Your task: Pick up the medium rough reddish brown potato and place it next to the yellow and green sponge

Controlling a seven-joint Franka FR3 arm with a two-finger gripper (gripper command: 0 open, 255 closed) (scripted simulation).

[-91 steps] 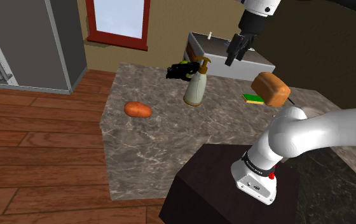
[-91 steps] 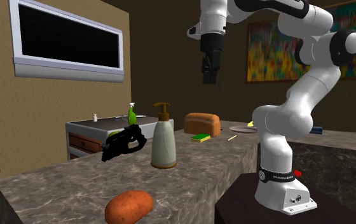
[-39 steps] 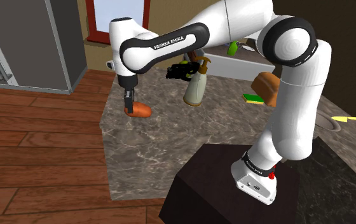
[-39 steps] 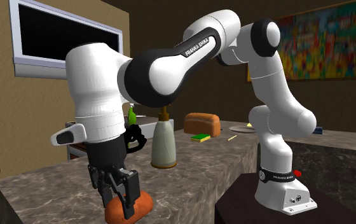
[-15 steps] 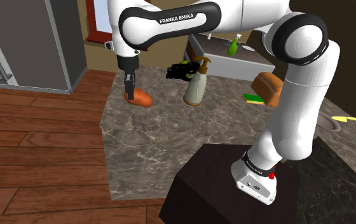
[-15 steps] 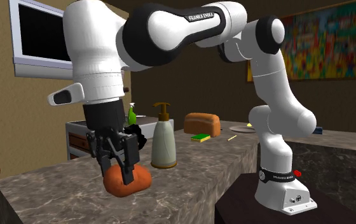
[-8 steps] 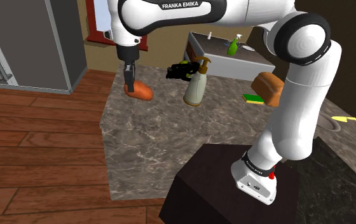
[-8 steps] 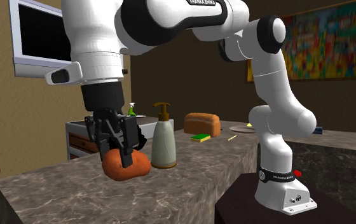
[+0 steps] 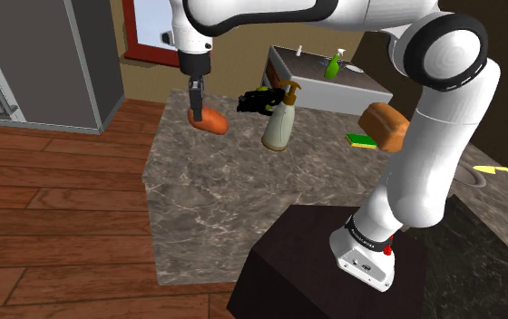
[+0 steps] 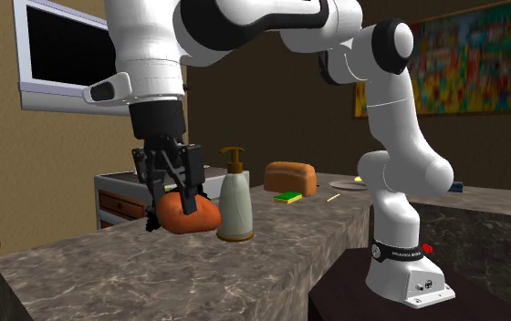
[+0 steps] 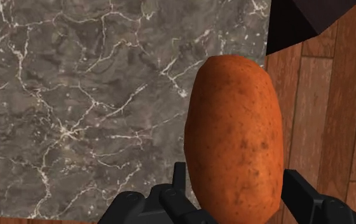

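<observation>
The black gripper clamps an oblong, speckled reddish-brown potato between its fingers. It holds the potato above a grey, white-veined stone counter, beside the wooden plank floor.

The tabletop is grey stone with white veining, smooth, with a low sheen. The potato has matt reddish-brown skin, finely speckled. The floor is grained brown wood planking. The arm has a smooth, glossy white shell.
</observation>
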